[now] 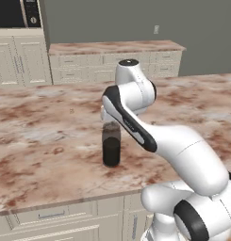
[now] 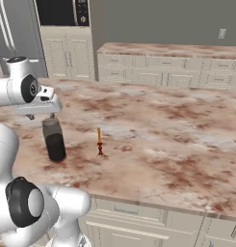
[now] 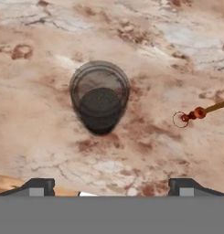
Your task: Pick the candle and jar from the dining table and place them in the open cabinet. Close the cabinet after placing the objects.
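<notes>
Hanging over the jar (image 3: 99,98), the pincer (image 3: 111,186) has its two tips (image 3: 39,186) spread wide apart and holds nothing. It does not touch the jar, which stands upright on the worktop (image 2: 187,144) right under the hand. The jar is dark with black stuff inside. The thin orange candle (image 2: 99,141) stands upright on the worktop too, near the jar, off to one side.

Kitchen, marble counter (image 1: 37,141), drawers (image 2: 153,76) (cream)
</notes>
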